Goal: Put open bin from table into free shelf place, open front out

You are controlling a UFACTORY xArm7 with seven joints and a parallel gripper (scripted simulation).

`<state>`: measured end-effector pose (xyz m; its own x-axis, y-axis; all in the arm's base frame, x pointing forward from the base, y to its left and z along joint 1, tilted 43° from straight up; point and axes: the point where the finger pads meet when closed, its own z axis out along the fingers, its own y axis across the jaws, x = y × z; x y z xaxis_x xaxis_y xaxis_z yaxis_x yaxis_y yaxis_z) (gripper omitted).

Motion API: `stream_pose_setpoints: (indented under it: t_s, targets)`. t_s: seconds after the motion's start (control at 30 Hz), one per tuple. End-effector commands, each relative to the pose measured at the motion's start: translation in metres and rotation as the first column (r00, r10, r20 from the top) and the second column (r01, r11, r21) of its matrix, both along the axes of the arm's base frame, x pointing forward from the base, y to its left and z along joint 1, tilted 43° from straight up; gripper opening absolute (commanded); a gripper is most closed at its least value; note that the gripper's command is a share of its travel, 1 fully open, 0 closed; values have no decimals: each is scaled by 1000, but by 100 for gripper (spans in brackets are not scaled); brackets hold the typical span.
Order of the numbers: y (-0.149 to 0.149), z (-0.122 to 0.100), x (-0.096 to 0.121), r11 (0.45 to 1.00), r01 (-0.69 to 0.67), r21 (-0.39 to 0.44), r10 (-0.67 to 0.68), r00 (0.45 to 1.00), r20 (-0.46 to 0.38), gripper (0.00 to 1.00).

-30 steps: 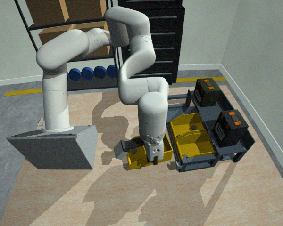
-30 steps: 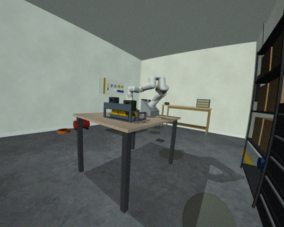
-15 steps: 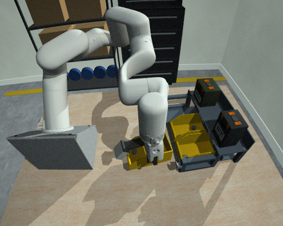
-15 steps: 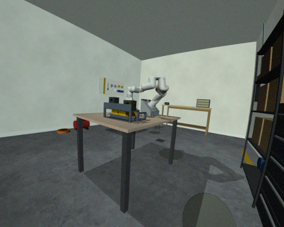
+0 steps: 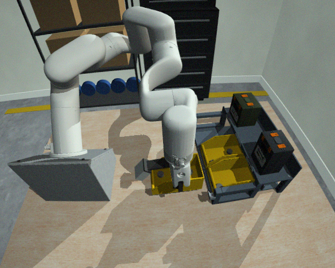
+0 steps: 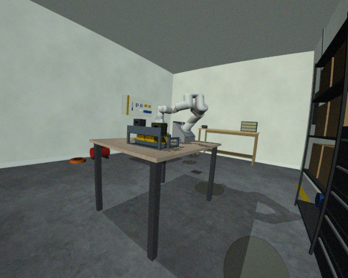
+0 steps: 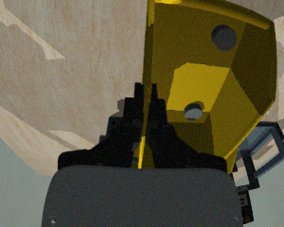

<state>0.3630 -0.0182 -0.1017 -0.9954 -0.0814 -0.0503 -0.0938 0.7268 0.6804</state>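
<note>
The yellow bin (image 5: 164, 186) (image 7: 196, 78) is beside the shelf, roughly level, apparently a little above the table, open front toward the robot's base. Round grey parts (image 5: 160, 173) (image 7: 223, 38) lie in it. My gripper (image 5: 180, 187) (image 7: 144, 96) points down and is shut on the bin's near side wall, one finger inside and one outside. The blue-grey shelf (image 5: 234, 189) (image 6: 143, 129) holds two yellow bins, one (image 5: 219, 141) farther back and one (image 5: 244, 170) nearer, level, fronts toward the base. The free place (image 5: 209, 134) is beyond them, partly hidden by my arm.
A green case (image 5: 247, 112) (image 6: 160, 128) and a black case (image 5: 273, 152) (image 6: 139, 121) stand on the shelf's upper board. A grey block (image 5: 140, 170) is close behind the held bin's front end. The grey robot base (image 5: 66, 181) is at the left of the table.
</note>
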Motion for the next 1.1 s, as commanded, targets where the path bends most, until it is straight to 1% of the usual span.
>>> stream_pose_setpoints:
  t_s: [0.0, 0.17, 0.57, 0.73, 1.07]
  targets:
    - [-2, 1, 1, 1000, 3, -3, -3, 1000, 2, 0]
    - [9, 11, -2, 1000, 3, -3, -3, 1000, 2, 0]
    - [9, 11, -2, 1000, 3, -3, -3, 1000, 2, 0]
    - [20, 20, -5, 1000, 3, -2, -3, 1000, 2, 0]
    - [20, 20, -5, 1000, 3, -2, -3, 1000, 2, 0]
